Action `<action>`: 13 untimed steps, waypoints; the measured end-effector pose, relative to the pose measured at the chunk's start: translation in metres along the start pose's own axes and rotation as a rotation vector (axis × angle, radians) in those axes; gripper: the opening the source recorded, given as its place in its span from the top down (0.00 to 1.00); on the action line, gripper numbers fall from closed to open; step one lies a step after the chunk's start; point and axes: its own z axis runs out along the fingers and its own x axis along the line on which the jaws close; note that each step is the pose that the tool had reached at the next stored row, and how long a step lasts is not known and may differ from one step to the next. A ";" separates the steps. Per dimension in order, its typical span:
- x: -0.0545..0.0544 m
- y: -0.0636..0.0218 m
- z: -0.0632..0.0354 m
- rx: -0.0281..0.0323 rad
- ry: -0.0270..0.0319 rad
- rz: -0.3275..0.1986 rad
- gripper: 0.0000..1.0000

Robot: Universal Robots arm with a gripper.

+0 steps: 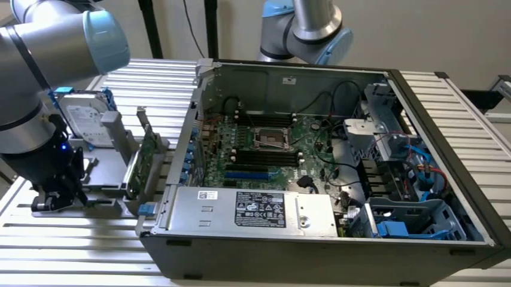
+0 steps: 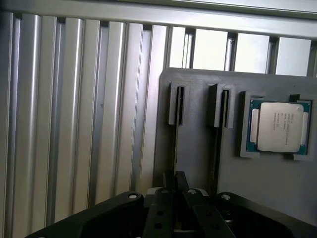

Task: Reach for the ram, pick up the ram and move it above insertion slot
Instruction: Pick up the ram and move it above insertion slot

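From the exterior view's left, the arm point(image 1: 32, 137) reaches down with its gripper point(image 1: 49, 203) onto a gray holder point(image 1: 104, 206) on the slatted counter point(image 1: 80, 239), beside the open computer case point(image 1: 319, 251). A hard drive point(image 1: 84, 122) and an expansion card point(image 1: 142, 161) stand in that holder. In the wrist view the fingers point(image 2: 182, 186) are narrow, pinching the ram point(image 2: 176, 148), 1 thin strip seen edge-on, standing in the holder's slot near a processor chip point(image 2: 280, 126).

Open case point(image 1: 319, 254), upright card point(image 1: 142, 158) beside holder point(image 1: 100, 206)
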 end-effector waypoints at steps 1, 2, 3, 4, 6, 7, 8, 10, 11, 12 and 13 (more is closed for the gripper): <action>0.000 0.0000 -0.0011 -0.0005 0.0001 0.001 0.87; 0.000 0.0001 -0.0024 -0.0007 0.0001 0.001 0.87; 0.000 0.0001 -0.0038 -0.0008 -0.0001 0.002 0.87; 0.000 0.0002 -0.0056 -0.0010 0.0000 0.003 0.87; 0.000 0.0003 -0.0103 -0.0017 -0.0001 0.004 0.87; 0.000 0.0004 -0.0132 -0.0020 -0.0001 0.005 0.87; 0.000 0.0005 -0.0165 -0.0023 0.0000 0.005 0.87; 0.000 0.0007 -0.0234 -0.0023 -0.0003 0.007 0.87; 0.000 0.0008 -0.0272 -0.0023 -0.0003 0.007 0.87; 0.000 0.0008 -0.0307 -0.0022 -0.0002 0.008 0.87; 0.000 0.0009 -0.0343 -0.0022 -0.0003 0.009 0.87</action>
